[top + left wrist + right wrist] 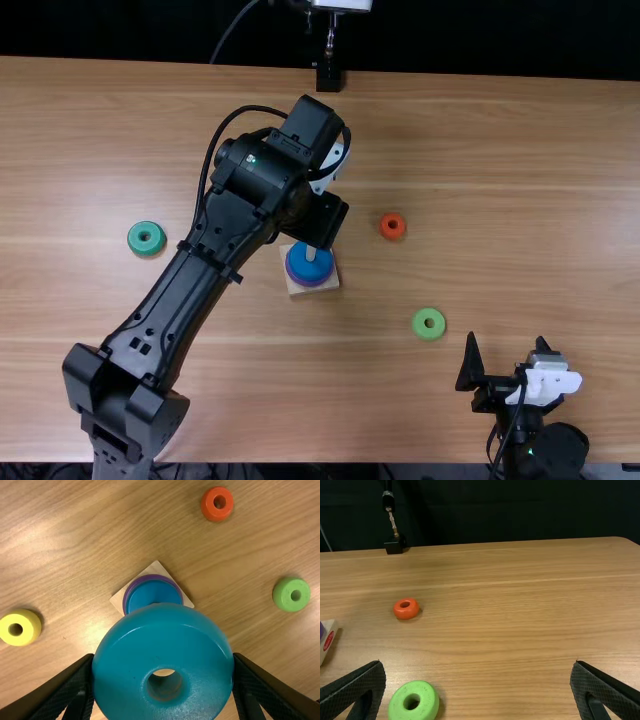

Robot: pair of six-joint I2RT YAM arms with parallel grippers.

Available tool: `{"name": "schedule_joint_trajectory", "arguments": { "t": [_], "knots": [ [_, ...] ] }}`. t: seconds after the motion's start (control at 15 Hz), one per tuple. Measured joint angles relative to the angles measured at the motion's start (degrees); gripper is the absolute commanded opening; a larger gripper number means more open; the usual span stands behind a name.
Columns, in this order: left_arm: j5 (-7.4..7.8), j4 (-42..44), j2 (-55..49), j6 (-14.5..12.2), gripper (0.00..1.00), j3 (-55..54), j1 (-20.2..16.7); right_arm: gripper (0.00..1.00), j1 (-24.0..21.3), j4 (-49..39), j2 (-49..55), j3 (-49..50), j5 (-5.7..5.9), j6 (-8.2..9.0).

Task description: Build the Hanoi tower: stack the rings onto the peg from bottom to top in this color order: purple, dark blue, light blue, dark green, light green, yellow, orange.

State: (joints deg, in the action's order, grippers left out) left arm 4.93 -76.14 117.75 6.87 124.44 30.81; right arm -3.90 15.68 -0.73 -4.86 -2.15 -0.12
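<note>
My left gripper (322, 220) is over the far side of the wooden base (328, 283), where a dark blue ring (318, 268) lies on a purple ring (305, 284) around the peg (311, 253). In the left wrist view, the left gripper (163, 667) is shut on the light blue ring (120, 670), above the table beside the stack. Open and empty, my right gripper (507, 352) is near the front right; in its wrist view the right gripper (478, 690) has widely parted fingers. Loose rings are dark green (146, 238), light green (428, 323), orange (392, 226) and yellow (20, 627).
The left arm stretches diagonally over the table (500, 200) between the dark green ring and the base. A small black stand (329, 77) with a jointed stem is at the far edge. The light green ring lies near the right gripper.
</note>
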Motion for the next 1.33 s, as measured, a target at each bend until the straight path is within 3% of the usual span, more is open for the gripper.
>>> {"name": "schedule_joint_trajectory", "arguments": {
  "t": [1.33],
  "knots": [
    [-0.04, 0.5, 0.0, 0.0, 0.00, 0.0, 1.1, 1.00, 0.0, 0.0, 0.0, 0.0, 0.00, -0.02]
  ]
}}
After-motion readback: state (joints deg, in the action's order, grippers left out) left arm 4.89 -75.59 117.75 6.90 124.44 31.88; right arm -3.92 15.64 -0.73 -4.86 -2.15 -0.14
